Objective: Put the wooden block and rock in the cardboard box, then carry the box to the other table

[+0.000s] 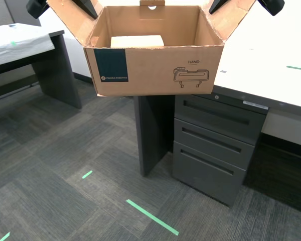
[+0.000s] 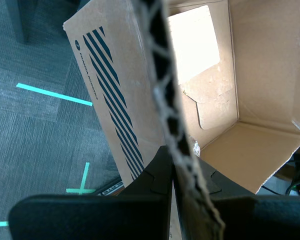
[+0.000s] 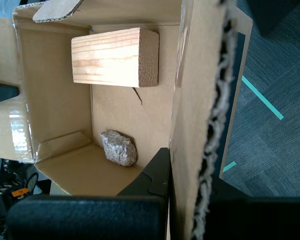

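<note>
Now held off the ground: cardboard box [image 1: 155, 70] up in the upper middle of the exterior view, flaps open, navy label and line-drawn logo facing the camera. Inside, wooden block [image 3: 115, 57] lying on the box floor against one wall, its pale top also peeking over the front wall in the exterior view. Rock [image 3: 119, 148] on the same floor, well apart from the block, just beside the wall pinched by my first gripper [image 3: 190, 190]. Jaws of my first gripper pressed onto that side wall, one inside, one outside. My second gripper [image 2: 182, 192] likewise clamped on the opposite wall's corrugated edge. Behind the box at the exterior view's right, a smooth off-white desk [image 1: 271, 65] with a dark drawer unit [image 1: 215, 135] beneath. At the upper left of the exterior view, the other table [image 1: 17, 42] with white cloth, well apart from the box. Green tape strips [image 1: 151, 217] on the grey carpet below
</note>
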